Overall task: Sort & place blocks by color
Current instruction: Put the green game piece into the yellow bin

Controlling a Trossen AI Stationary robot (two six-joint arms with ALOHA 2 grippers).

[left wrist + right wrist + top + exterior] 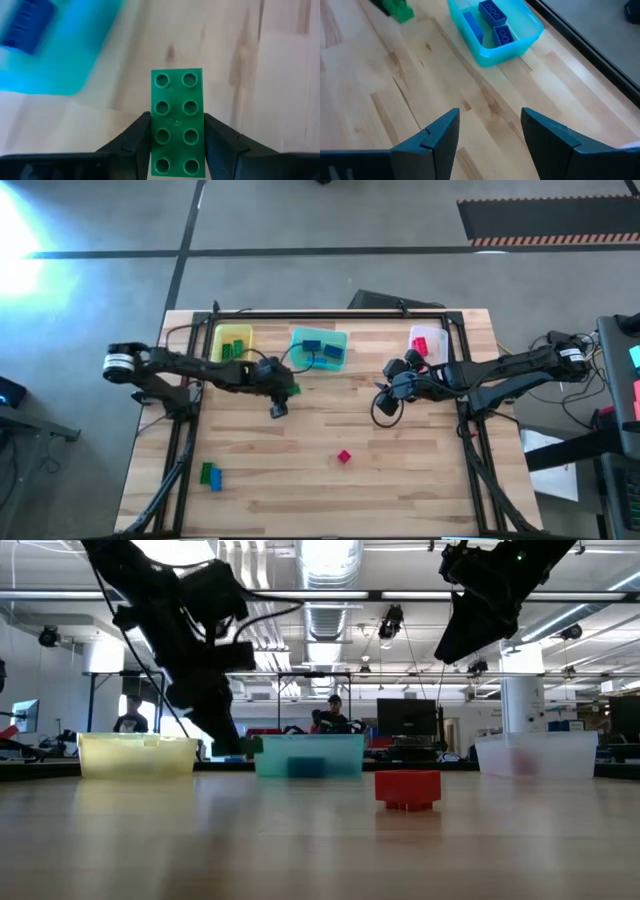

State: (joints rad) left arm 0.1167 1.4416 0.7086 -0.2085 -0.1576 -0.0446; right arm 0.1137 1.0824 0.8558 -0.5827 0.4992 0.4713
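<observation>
Left gripper (177, 150): clamped on a green eight-stud plastic toy brick (177, 122), carried clear of the pale wooden slatted table (330, 470), just beside the near corner of the translucent teal rectangular bin (318, 348) and short of the translucent yellow rectangular bin (233, 341). Right gripper (490, 140): fingers spread and empty, hovering over bare wood right of centre, near the clear rectangular bin (427, 342). Contents: green bricks in the yellow bin, blue bricks (493, 13) in the teal bin, a red brick in the clear bin. Loose on the table: small red plastic brick (344, 456) near the middle, green-and-blue pair of bricks (210, 475) toward the near left edge. Risks, as judged: release too early, given the closeness of the teal bin, landing green among blue; grip only on the brick's lower half, so possible pivot or slip during travel; brick clipping the yellow bin's rim and nudging the light bin or bouncing out; stacked-looking green-and-blue pair likely lifted together later, ending in one wrong colour; arms crowding each other near the bins
</observation>
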